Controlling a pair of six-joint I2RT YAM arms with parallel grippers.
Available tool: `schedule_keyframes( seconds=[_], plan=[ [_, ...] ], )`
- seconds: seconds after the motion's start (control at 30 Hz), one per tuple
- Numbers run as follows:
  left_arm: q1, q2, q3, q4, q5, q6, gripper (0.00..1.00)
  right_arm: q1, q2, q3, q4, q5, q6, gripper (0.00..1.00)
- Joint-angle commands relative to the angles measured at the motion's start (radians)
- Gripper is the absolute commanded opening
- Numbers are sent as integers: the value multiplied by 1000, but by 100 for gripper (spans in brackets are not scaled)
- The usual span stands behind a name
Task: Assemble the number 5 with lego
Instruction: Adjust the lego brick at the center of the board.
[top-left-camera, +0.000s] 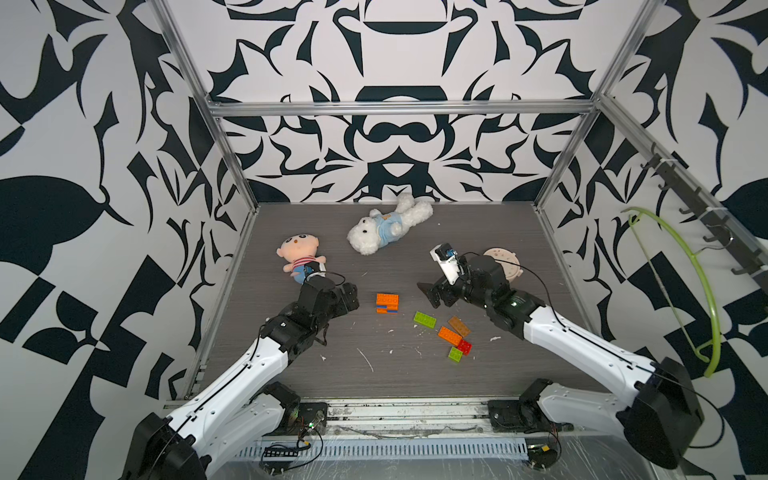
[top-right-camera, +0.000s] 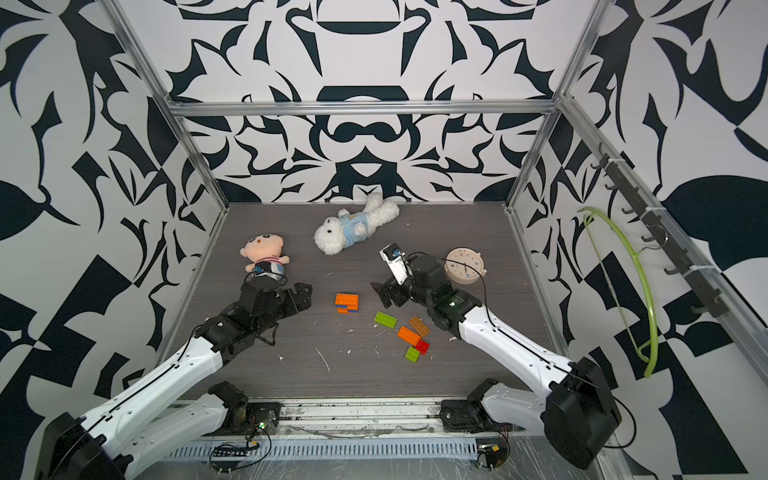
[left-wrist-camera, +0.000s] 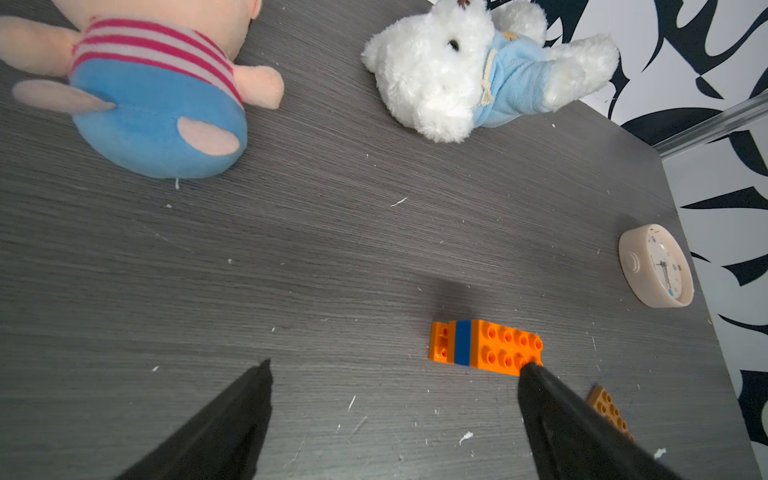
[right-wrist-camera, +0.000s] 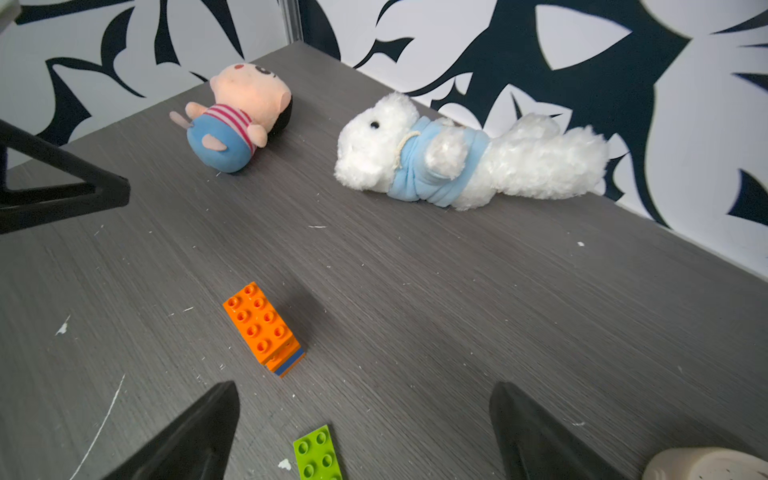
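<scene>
A stack of orange lego with a blue layer (top-left-camera: 387, 303) (top-right-camera: 347, 302) (left-wrist-camera: 486, 347) (right-wrist-camera: 262, 328) stands mid-table between the arms. Nearer the right arm lie loose bricks: a flat green one (top-left-camera: 424, 320) (right-wrist-camera: 318, 455), a tan one (top-left-camera: 459, 326), an orange one (top-left-camera: 449, 336), a red one (top-left-camera: 464, 346) and a small green one (top-left-camera: 456, 354). My left gripper (top-left-camera: 351, 297) (left-wrist-camera: 398, 365) is open and empty, just left of the stack. My right gripper (top-left-camera: 427, 296) (right-wrist-camera: 365, 386) is open and empty, to the right of the stack and above the flat green brick.
A plush doll in a striped shirt (top-left-camera: 299, 253) lies just behind the left wrist. A white plush bear (top-left-camera: 386, 226) lies at the back. A round beige clock (top-left-camera: 505, 259) sits behind the right arm. Metal frame posts edge the table. A green hanger (top-left-camera: 685, 282) hangs on the right wall.
</scene>
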Motion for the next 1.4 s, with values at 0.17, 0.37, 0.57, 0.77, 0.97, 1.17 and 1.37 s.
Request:
schedule_keyframes(
  seconds=[0.17,0.37,0.57,0.77,0.97,1.17,1.37],
  plan=[
    [3,61,47,12,73,6,99,-4,150,45,-4,-192,-106,95],
    [5,69,37,-20,89,-16,99,7,250,86,-94,-298,-293,82],
    [4,56,4,-10,89,-32,99,36,369,158,-104,-368,-373,75],
    [4,46,1,-32,75,-24,99,68,497,247,-109,-310,-428,79],
    [4,19,-11,-48,70,-20,99,105,598,309,-111,-283,-461,79],
    [5,-21,-33,-66,57,-23,99,105,651,344,-107,-278,-452,73],
    [4,-41,-35,-85,46,-24,99,105,688,378,-155,-298,-458,59]
  ],
)
